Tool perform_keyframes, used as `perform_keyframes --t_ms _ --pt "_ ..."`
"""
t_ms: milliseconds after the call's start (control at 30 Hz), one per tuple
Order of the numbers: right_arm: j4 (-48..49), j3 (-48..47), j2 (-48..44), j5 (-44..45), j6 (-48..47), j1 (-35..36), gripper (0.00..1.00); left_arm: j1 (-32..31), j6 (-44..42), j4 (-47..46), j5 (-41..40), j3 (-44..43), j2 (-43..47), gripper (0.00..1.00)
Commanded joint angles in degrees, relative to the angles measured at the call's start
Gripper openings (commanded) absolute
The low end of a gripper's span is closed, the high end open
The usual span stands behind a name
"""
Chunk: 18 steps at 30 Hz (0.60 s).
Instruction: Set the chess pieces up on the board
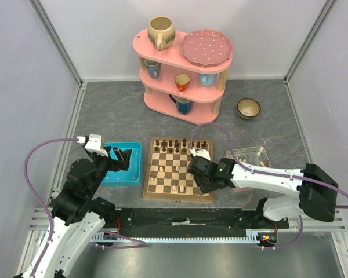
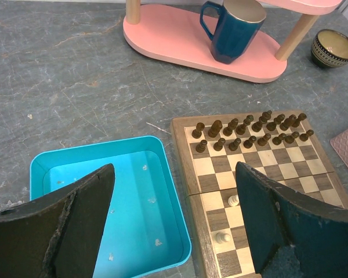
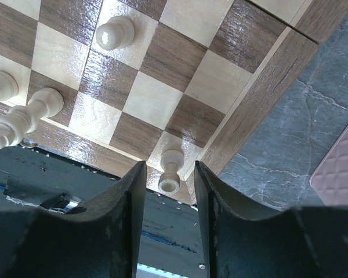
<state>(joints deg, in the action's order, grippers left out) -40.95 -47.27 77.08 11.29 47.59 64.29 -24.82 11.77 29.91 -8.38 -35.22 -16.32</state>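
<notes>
Rook (image 3: 171,168) sits on the near-right corner square of the board (image 3: 261,87), directly between the right gripper (image 3: 168,191) fingers, long axis upright, hollow top toward the lens. Jaws partly spread with a gap on both sides, so it looks just let go, not pinched. Left gripper (image 2: 174,226) hangs wide apart over the turquoise tray (image 2: 104,152), holding nothing. Right arm is nearer; other cream pieces (image 3: 23,116) stand on the near rows.
</notes>
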Motion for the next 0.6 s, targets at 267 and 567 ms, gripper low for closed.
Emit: perform_keyframes --t_ms 267,567 --pt "0.16 -7.22 -0.97 4.27 -2.85 0.13 0.5 0.21 0.27 -1.96 0.73 0.33 0.41 0.9" --pt "4.74 -11.0 6.76 3.21 -5.76 -1.8 0.51 0.21 0.27 -1.87 0.56 0.42 0.67 0.9"
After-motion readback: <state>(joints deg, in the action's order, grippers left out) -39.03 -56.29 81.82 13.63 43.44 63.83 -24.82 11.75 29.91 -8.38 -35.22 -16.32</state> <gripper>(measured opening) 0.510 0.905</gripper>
